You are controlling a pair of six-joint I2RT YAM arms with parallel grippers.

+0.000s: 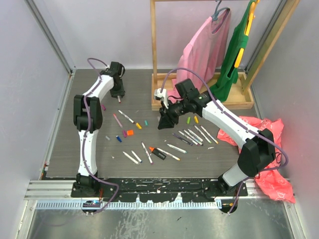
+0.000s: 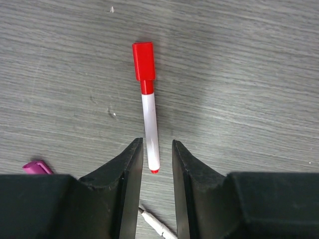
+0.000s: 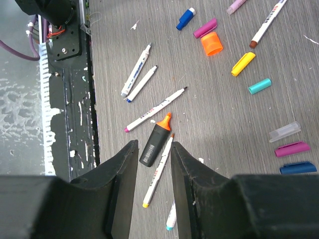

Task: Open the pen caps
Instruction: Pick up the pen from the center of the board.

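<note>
A pen with a white barrel and a red pen cap lies on the grey table. Its bare end sits between the fingertips of my left gripper. The jaws stand narrowly apart, with a gap still showing on the right of the barrel. A purple cap lies to the left. My left gripper is at the back left of the table. My right gripper hangs open and empty above the orange-and-black marker and a thin pen. Loose caps lie beyond: orange, yellow, teal.
Several uncapped pens lie in a row mid-table, with more near the front. A wooden rack with pink and green garments stands at the back. A red plastic bag lies at the right. A metal rail runs along the near edge.
</note>
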